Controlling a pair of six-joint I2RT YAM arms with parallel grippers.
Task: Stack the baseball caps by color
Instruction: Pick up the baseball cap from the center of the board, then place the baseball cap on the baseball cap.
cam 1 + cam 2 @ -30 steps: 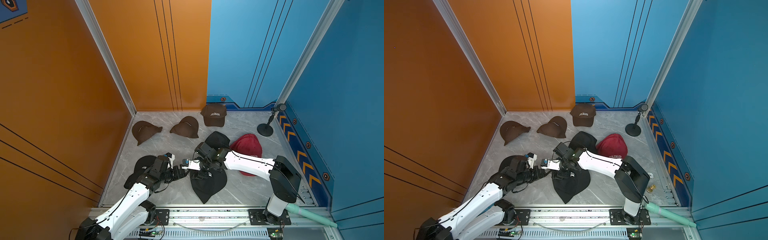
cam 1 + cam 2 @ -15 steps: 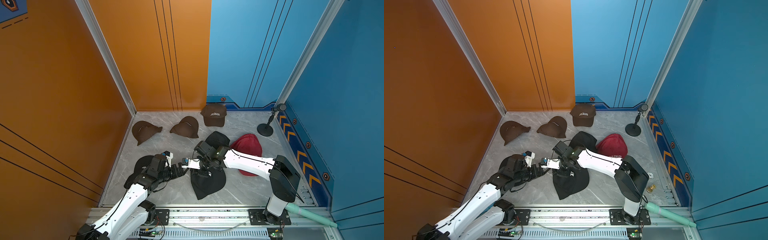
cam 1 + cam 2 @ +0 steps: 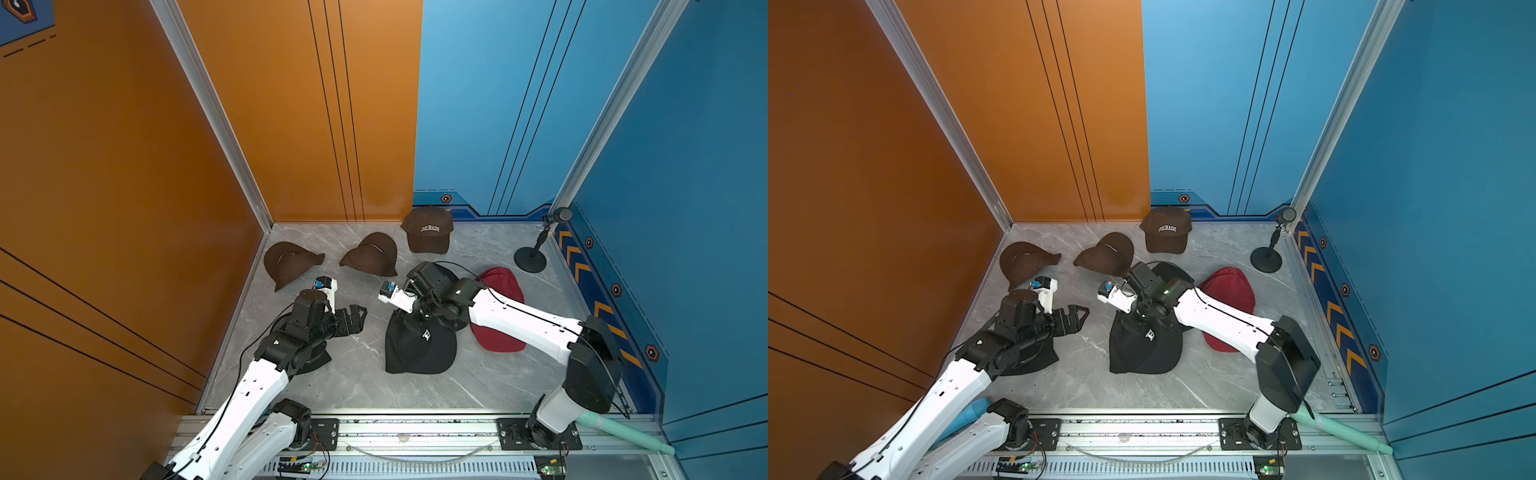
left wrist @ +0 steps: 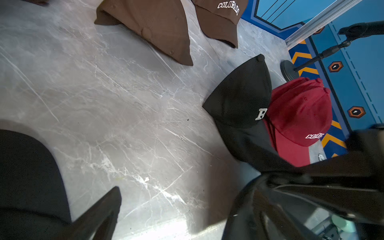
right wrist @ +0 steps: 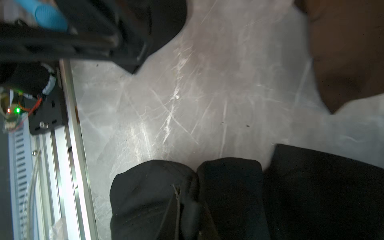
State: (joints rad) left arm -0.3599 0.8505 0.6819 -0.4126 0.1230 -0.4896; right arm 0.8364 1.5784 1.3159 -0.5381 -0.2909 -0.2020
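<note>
Little bare floor (image 3: 362, 365) separates left end effector (image 3: 360, 319) from black cap (image 3: 415, 353).

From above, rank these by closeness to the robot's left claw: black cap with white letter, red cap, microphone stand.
From the left gripper:
1. Black cap with white letter, mid-floor, just beside it.
2. Red cap, farther to the right.
3. Microphone stand, far right corner.

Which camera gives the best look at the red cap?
The left wrist view: the red cap sits close, its crown and part of its white lettering clear. In both top views it is small and the right arm crosses it. The right wrist view does not show it.
</note>
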